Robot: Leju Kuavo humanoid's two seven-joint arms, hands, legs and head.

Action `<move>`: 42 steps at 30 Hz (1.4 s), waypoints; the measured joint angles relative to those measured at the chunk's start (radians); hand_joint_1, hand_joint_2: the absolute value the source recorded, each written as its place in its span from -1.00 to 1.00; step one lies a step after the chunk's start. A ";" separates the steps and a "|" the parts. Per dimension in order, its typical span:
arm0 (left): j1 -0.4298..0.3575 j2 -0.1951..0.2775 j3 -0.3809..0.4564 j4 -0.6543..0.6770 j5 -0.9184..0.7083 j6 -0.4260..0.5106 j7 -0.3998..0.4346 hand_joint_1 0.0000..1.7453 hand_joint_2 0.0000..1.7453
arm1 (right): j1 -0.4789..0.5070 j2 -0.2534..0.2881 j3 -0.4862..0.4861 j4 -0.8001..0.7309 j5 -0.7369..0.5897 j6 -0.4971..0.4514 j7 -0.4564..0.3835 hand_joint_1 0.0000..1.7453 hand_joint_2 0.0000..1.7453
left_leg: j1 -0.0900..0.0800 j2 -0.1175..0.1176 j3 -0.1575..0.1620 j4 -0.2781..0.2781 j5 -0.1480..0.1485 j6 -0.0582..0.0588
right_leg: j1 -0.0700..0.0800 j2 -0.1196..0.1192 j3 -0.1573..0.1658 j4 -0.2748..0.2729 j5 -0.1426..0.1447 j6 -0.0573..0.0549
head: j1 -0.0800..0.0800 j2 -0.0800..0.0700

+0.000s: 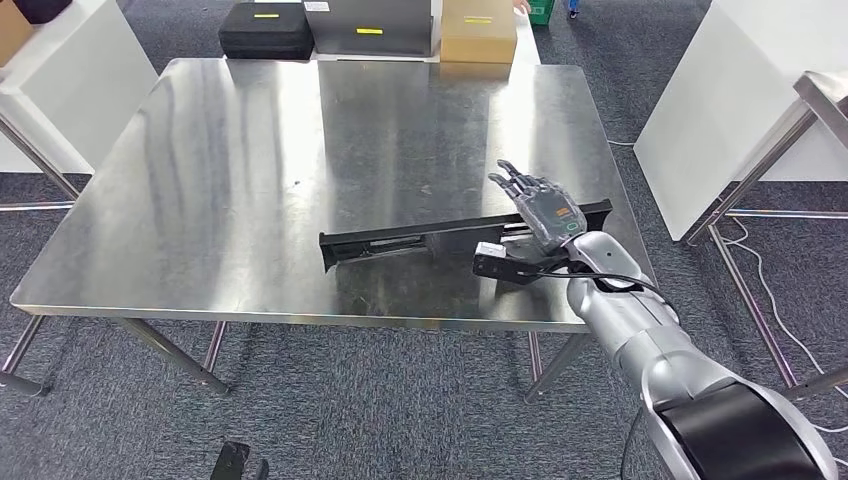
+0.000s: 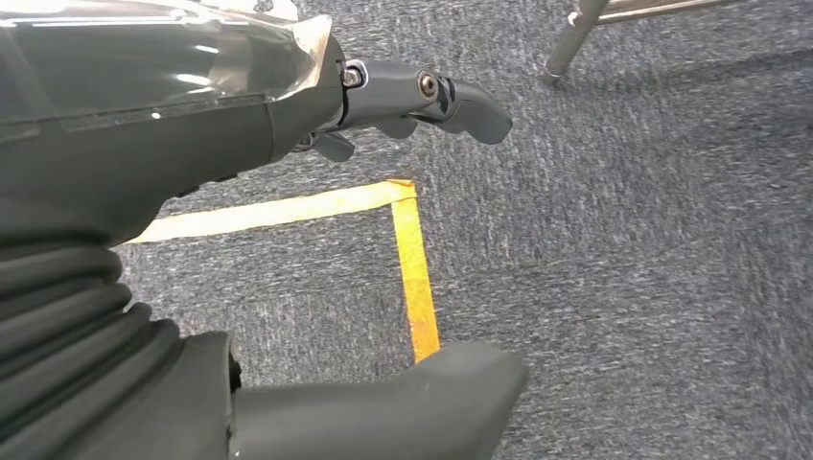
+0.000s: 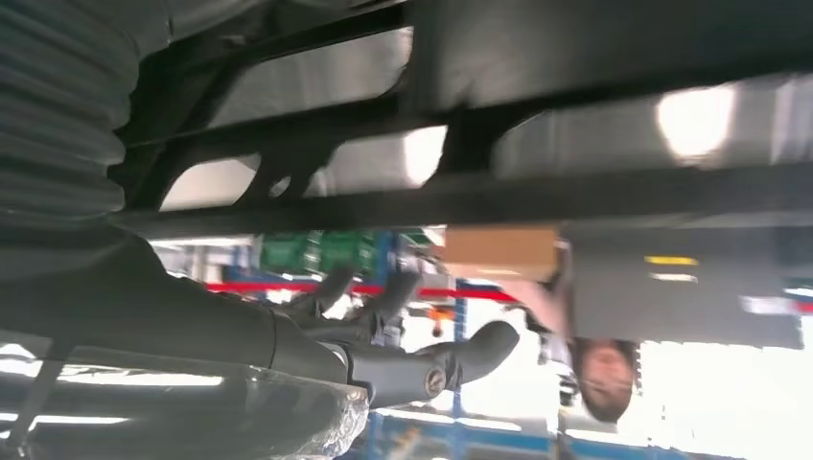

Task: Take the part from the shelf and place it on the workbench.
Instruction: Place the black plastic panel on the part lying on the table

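While the black part (image 1: pixel 440 240) lay on the tabletop (image 1: pixel 250 160) at lower right, the right hand (image 1: pixel 535 203) hovered above it, fingers spread; the left hand (image 2: pixel 288 86) held nothing.

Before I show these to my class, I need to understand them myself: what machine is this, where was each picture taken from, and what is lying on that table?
This is a humanoid robot with two silver arms. The head view looks down from high on its body at a steel workbench. A long black part lies flat on it, and the right robot hand is above the part's right end with fingers spread, holding nothing. Black cases and a cardboard box sit beyond the far edge. The right wrist view, turned upside down, shows the same part up close. The left wrist view looks down past the left robot hand, which holds nothing, at grey carpet with yellow tape.
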State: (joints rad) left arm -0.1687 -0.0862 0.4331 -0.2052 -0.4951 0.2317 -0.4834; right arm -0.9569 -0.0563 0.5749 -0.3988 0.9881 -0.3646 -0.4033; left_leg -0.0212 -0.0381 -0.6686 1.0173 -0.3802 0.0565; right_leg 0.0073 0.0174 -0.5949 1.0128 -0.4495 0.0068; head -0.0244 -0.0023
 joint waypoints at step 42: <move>0.050 -0.011 0.112 0.000 0.053 0.001 0.037 -1.00 -1.00 | -0.128 -0.331 -0.209 0.091 0.169 0.062 0.682 -1.00 1.00 | -0.004 -0.001 0.000 0.000 -0.002 0.004 | -0.003 -0.001 0.001 0.000 -0.001 0.001 | 0.000 0.000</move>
State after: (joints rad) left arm -0.1185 -0.0970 0.5448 -0.2052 -0.4416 0.2329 -0.4465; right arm -1.0853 -0.3873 0.3664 -0.3082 1.1574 -0.3023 0.2788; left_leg -0.0251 -0.0391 -0.6683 1.0177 -0.3824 0.0605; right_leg 0.0039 0.0160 -0.5943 1.0124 -0.4502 0.0082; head -0.0245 -0.0023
